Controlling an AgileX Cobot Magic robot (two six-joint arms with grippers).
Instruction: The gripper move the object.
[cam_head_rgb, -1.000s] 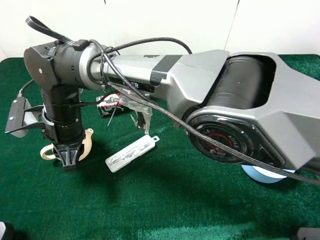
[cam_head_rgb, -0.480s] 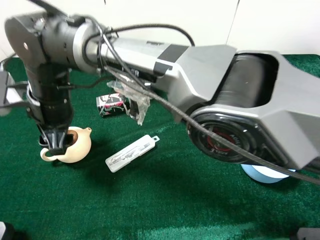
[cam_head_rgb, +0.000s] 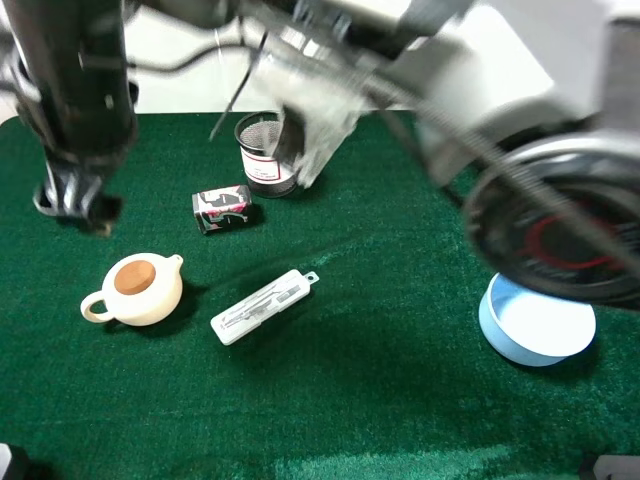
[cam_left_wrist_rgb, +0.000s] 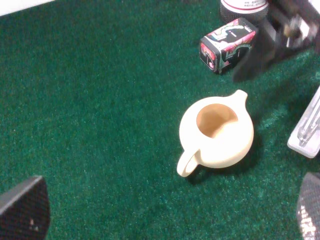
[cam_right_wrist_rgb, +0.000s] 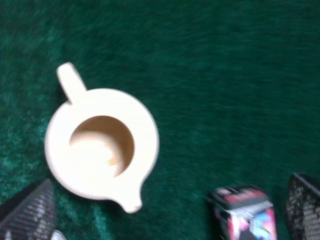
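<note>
The cream-white teapot (cam_head_rgb: 132, 290) stands upright on the green cloth at the left, handle to the left, spout to the back right, brown round top. It also shows in the left wrist view (cam_left_wrist_rgb: 216, 132) and the right wrist view (cam_right_wrist_rgb: 101, 145). My right gripper (cam_head_rgb: 75, 203), dark and blurred, reaches across and hangs above and behind the teapot, empty, jaws apart. One of its fingers (cam_right_wrist_rgb: 30, 215) shows at the right wrist view's edge. My left gripper (cam_left_wrist_rgb: 167, 217) is open, hovering apart from the teapot.
A small black-and-pink can (cam_head_rgb: 222, 209) lies behind the teapot, and a black mesh cup (cam_head_rgb: 265, 152) stands behind it. A clear plastic case (cam_head_rgb: 262, 306) lies right of the teapot. A light-blue bowl (cam_head_rgb: 537, 322) sits at the right. The big grey arm (cam_head_rgb: 540, 150) spans the top.
My right gripper has let go of the teapot and risen up and back from it. The teapot stays where it stood.
</note>
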